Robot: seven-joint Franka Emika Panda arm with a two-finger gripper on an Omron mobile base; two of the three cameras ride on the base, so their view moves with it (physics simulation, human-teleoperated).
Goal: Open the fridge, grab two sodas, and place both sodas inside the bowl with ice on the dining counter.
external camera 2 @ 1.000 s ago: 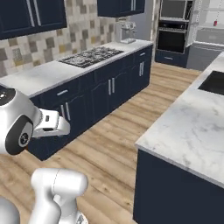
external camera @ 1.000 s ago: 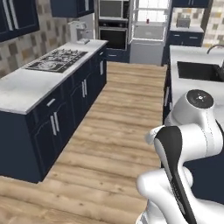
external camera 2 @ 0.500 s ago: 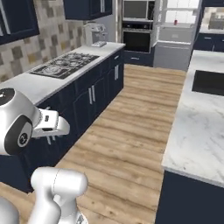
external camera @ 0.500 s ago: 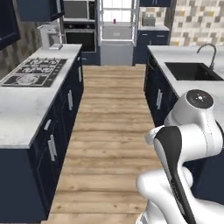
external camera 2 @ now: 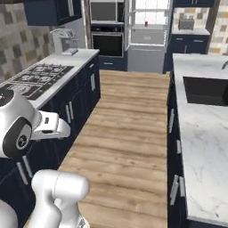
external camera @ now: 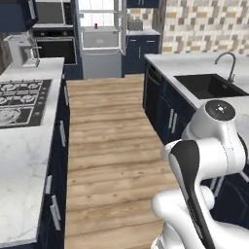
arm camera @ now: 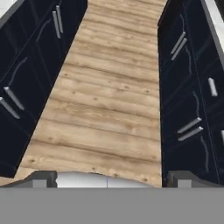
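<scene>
**Fridge far down the aisle, door open, gripper empty**

Fridge [external camera: 99, 36] at far end of wood floor [external camera: 109, 146], straight ahead between two cabinet runs; also seen in right base view [external camera 2: 149, 31]. Door apparently already open: white lit interior and shelves visible. One small red soda [external camera: 96, 26] on an upper shelf, well apart from the arm; second can too small to make out. Bowl and dining counter not spotted.

Gripper [arm camera: 109, 177] spread wide, holding nothing, pointed down at the floor between dark cabinet fronts.

Stove [external camera: 19, 99] on left tabletop, sink [external camera: 209, 85] on right tabletop.

Risks, as judgement: narrow aisle, so drifting base could clip cabinet handles either side. Tucked arm needs a long reach at shelf height; stopping short or off-centre means a missed can. Cans small and round, easy to knock over or push deeper on a sloppy approach.
</scene>
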